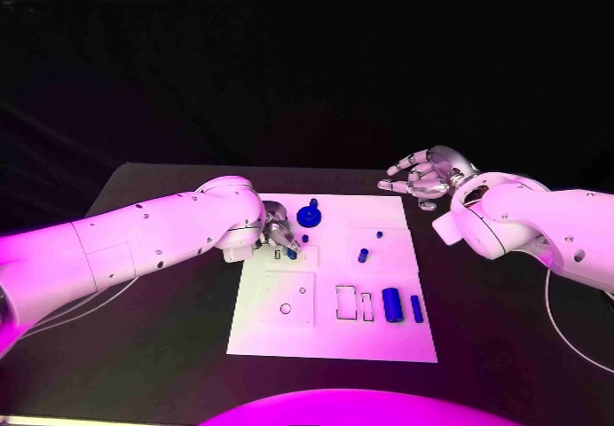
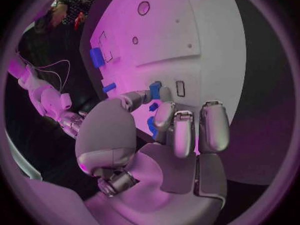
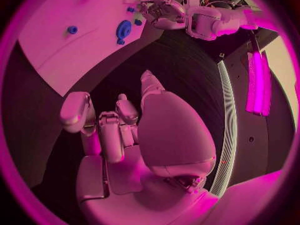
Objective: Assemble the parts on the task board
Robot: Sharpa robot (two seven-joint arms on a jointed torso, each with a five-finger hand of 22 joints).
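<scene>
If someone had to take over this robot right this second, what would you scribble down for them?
Left hand: over the task board's upper left, fingertips on a small blue part beside a rectangular slot; whether it grips the part is unclear.
Right hand: off the board past its top right corner, holding nothing, fingers loosely curled.
On the board: blue gear near the top, two small blue pegs in the middle, two blue cylinders lying lower right.
Done: hard to judge. Left: rectangular slots and a round hole stand empty.

Black table (image 1: 153,355) spans the lower frame. Thin white cables (image 1: 578,342) lie on it at both lower sides.
</scene>
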